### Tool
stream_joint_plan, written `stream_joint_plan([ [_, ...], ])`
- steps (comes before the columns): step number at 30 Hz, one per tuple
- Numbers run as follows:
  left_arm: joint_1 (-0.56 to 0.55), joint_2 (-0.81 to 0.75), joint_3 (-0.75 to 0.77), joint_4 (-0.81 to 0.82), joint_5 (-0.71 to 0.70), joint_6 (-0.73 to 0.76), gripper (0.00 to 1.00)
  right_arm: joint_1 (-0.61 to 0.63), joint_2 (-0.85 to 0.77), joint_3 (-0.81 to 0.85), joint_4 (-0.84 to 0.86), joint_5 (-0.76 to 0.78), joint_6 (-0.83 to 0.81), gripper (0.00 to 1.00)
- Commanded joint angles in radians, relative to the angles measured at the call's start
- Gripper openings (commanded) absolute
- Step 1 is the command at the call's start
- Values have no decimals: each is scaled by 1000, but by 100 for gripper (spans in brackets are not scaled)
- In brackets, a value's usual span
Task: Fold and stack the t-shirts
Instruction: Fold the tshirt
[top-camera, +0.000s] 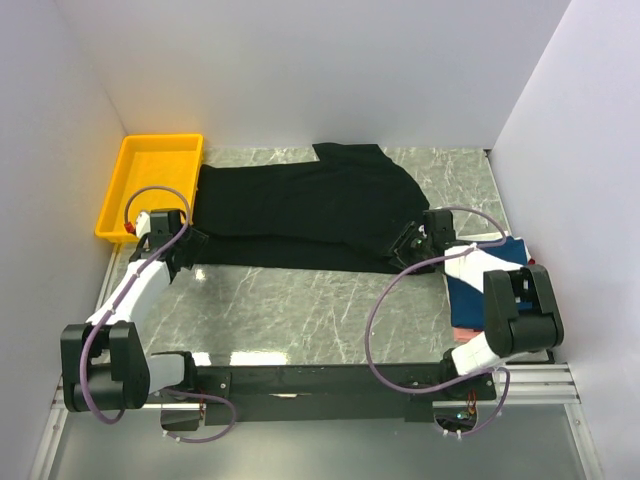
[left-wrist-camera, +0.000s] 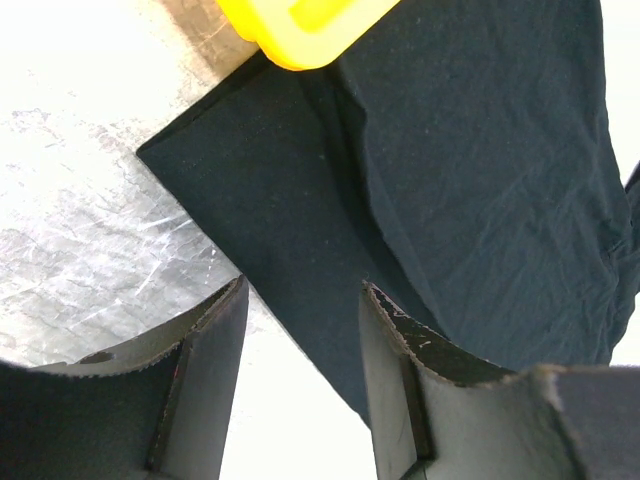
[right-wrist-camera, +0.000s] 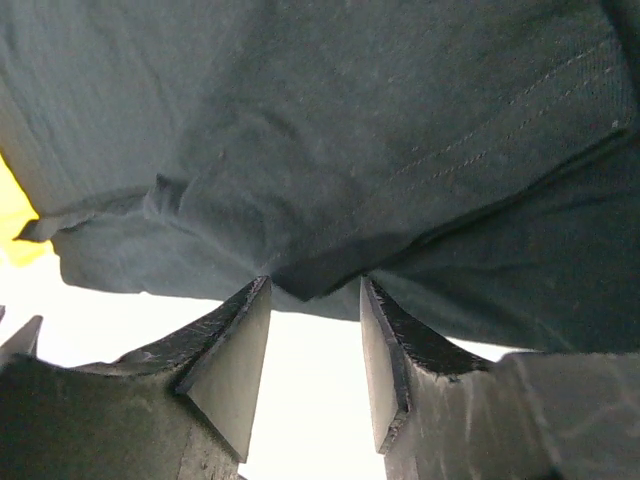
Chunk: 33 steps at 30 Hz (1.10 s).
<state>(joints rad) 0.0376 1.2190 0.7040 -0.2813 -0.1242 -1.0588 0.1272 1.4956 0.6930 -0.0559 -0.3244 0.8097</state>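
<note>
The counter (top-camera: 300, 300) carries one black t-shirt (top-camera: 300, 205), spread left to right across its far half. At the right edge lies one stack of folded t-shirts (top-camera: 470, 290) showing four colours: navy, white, red and pink. One yellow tray (top-camera: 112, 200) sits far left, just beside the shirt. Both hands are spread and pinch nothing: the left hand (left-wrist-camera: 303, 295) at the shirt's near left corner, the right hand (right-wrist-camera: 315, 285) at its near right edge. Risk: a hand closing on one layer only, or missing the edge, would skew the fold.
</note>
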Motion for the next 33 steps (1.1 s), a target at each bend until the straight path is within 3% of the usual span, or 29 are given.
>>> stream_joint_plan([
  [1,-2,-18,-8,33,17,23,53,9,37,26,54,21,32,47],
  [9,-2,-27,-1,25,14,33,53,29,101,147,42,36,46,8],
  [14,-2,-24,2,25,11,36,52,51,164,250,4,56,42,0],
  [25,-2,-16,15,16,18,49,52,60,452,629,-116,62,6,0],
  [28,-2,-16,11,21,24,49,52,61,495,710,-131,21,-15,16],
  [29,-2,-16,8,24,26,49,52,61,517,727,-130,6,-21,28],
  [31,-2,-15,2,28,32,46,52,68,532,769,-128,-27,-43,40],
  [33,-2,-9,-1,31,34,45,52,72,538,804,-142,-28,-58,43],
])
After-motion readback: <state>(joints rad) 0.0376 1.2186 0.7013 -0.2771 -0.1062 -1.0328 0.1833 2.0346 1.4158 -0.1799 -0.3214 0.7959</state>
